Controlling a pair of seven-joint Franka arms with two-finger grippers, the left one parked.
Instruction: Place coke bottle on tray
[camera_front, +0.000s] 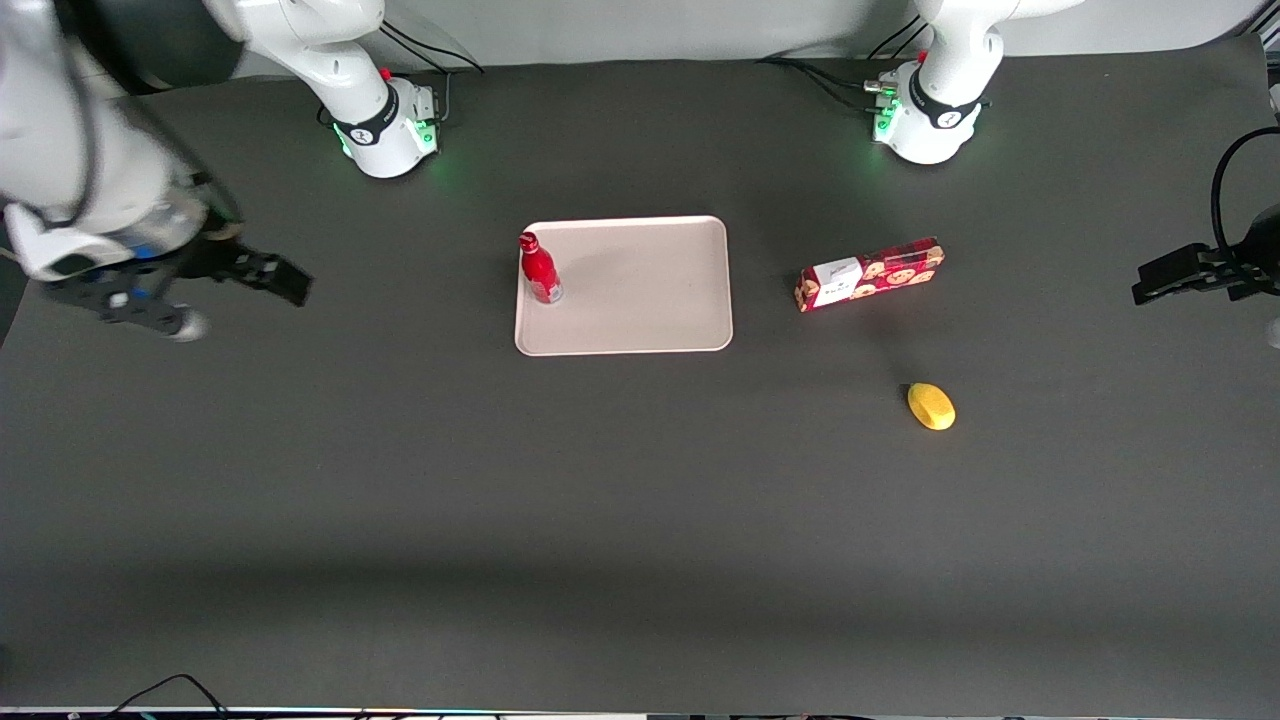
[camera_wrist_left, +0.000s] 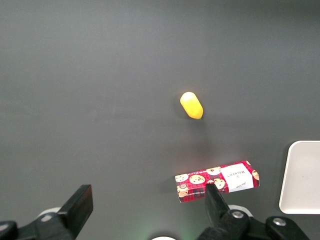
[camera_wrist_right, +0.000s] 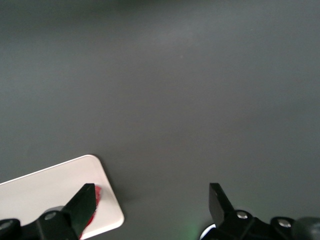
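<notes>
From the front, the bottle (camera_front: 539, 268) stood upright on the tray (camera_front: 640, 300), in the tray's corner nearest the working arm's base, close to the rim. Its red cap and white lettering showed, but the lettering was too small to read. The tray lay flat on the dark tabletop (camera_front: 600, 500). The tool (camera_front: 255, 275) hung well apart from the tray, toward the working arm's end of the tabletop, released and holding nothing. Toward the parked arm's end lay a red box (camera_front: 869, 274) printed with cookies and bearing a white label whose text could not be read. A yellow lump (camera_front: 931, 406), possibly a lemon, lay nearer the camera than the box.

In the left wrist view, the box (camera_wrist_left: 217, 181) showed its cookie pattern and the white label with a line of script that stayed illegible. The yellow lump (camera_wrist_left: 191, 105) lay apart from it, and an edge of the tray (camera_wrist_left: 302, 177) came into view beside the box.

In the right wrist view, the tool (camera_wrist_right: 150, 200) had its fingers (camera_wrist_right: 82, 202) spread wide over bare tabletop (camera_wrist_right: 175, 90). A rounded corner of the tray (camera_wrist_right: 55, 190) showed, with a sliver of the red bottle (camera_wrist_right: 96, 200) on it, mostly hidden by one finger.
</notes>
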